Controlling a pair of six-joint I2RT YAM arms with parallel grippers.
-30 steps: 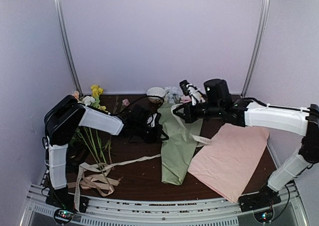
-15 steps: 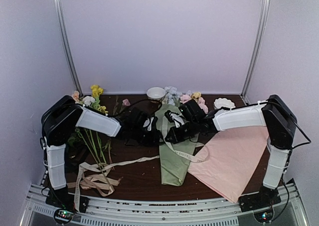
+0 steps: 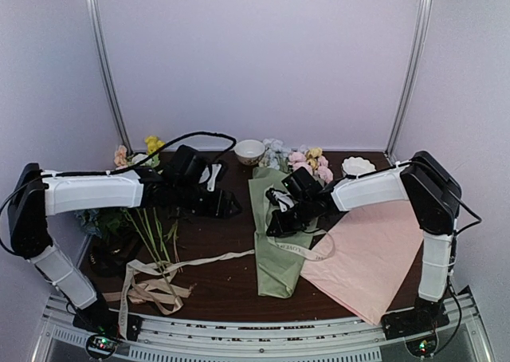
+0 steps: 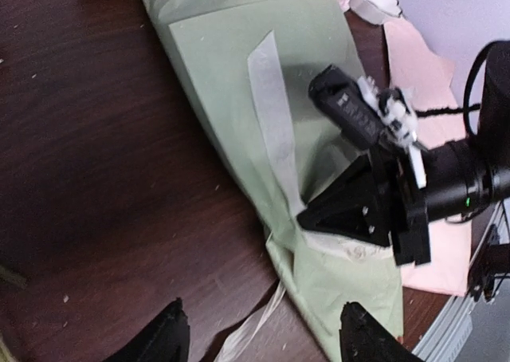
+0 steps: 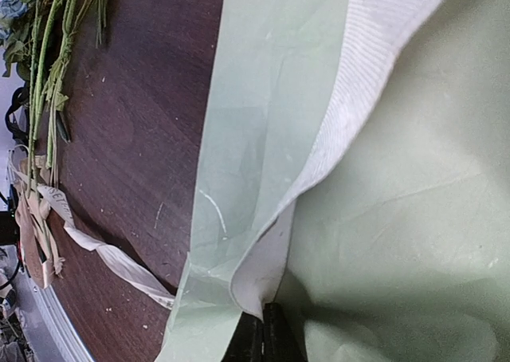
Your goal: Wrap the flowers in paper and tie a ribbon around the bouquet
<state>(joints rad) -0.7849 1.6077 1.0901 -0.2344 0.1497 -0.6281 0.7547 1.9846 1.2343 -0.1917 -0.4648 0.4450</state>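
The bouquet is an olive-green paper cone lying mid-table, its pink, yellow and pale blue blooms at the far end. The cream ribbon lies across the cone and loops off its right side. My right gripper rests on the cone, shut on a fold of the ribbon against the green paper. My left gripper hangs left of the cone, open, with nothing between its fingers. The left wrist view shows the bouquet and the ribbon running along it.
Loose flowers lie at the left under my left arm. A tan ribbon is piled at the front left, one pale strip reaching the cone. A pink sheet lies right of it. A white bowl and dish stand at the back.
My left gripper has opened and drawn back to the left, away from the bouquet. My right gripper has come down from above onto the cone with the ribbon.
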